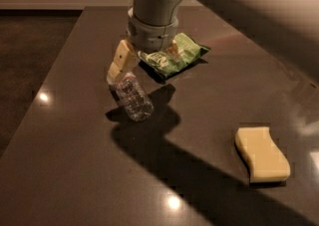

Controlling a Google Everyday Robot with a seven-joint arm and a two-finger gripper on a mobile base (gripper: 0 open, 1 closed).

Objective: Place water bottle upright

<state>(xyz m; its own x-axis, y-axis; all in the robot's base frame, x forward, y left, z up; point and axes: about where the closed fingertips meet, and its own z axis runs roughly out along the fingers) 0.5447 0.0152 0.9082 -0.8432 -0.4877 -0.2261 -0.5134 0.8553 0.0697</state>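
The water bottle [133, 98] is a small clear ribbed bottle lying on its side on the dark table [75, 170], left of centre, with its base toward me. Its cap end is hidden behind a gripper finger. My gripper [144, 65] hangs from the grey arm just over the bottle's far end. It is open: the tan left finger [120, 61] is down by the bottle's neck and the other finger [173, 50] stands apart over the chip bag. It holds nothing.
A green chip bag [172, 56] lies just behind the bottle, under the gripper. A yellow sponge [261, 154] lies at the front right. The table's left edge runs beside a dark floor [25, 70].
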